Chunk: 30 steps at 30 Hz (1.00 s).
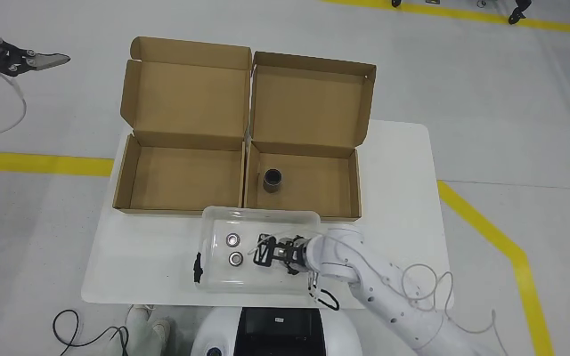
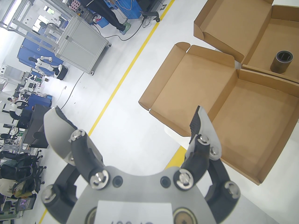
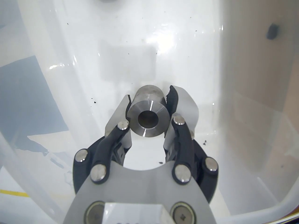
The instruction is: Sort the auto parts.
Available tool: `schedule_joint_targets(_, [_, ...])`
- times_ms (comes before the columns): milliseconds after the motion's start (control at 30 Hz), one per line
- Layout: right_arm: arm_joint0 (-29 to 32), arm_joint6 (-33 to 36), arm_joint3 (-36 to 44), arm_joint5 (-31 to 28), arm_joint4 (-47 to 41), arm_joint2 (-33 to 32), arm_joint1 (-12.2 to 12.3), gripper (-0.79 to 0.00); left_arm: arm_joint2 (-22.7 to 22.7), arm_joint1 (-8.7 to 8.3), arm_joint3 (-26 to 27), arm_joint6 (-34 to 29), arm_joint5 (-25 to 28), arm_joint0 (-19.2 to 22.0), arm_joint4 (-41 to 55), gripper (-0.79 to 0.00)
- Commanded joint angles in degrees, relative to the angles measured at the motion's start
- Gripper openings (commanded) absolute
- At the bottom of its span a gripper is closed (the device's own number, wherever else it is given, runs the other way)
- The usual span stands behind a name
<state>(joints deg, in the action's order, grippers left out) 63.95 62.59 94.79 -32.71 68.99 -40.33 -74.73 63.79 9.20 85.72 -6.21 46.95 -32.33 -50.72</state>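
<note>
While one dark cylinder [image 1: 272, 181] already stands in the right-hand box [image 1: 343, 191], the right gripper [image 3: 149, 96] clamps a steel sleeve [image 3: 148, 117] inside the tray [image 1: 258, 211] near two unsorted bearings [image 1: 234, 239]; the left gripper [image 2: 127, 115] hangs open off the bench [image 1: 392, 160].

On the white rectangular table [image 1: 401, 169], two open brown cardboard boxes stand side by side along the far edge, touching: the left box [image 1: 178, 182] and the right box [image 1: 312, 191]. A dark metal sleeve [image 1: 272, 181] sits in the right box, near its left wall. In front of both boxes, by the table's near edge, lies a clear plastic bin [image 1: 260, 212]. Inside it, two round steel bearings [image 1: 234, 239] lie one behind the other toward the left. To their right, the right gripper [image 3: 150, 95] clasps a short steel cylinder [image 3: 149, 101] between its fingers. The left gripper [image 2: 129, 117] hangs spread wide well off beyond the table's far left corner, over the floor [image 1: 499, 89].
</note>
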Motion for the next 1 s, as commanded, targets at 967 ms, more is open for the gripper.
schedule_joint_targets(967, [-10.36, -44.47, -5.56, -9.25, -6.73, 0.32, -3.37, -0.785, 0.0, 0.0, 0.0, 0.0, 0.0, 0.0, 0.0, 0.0])
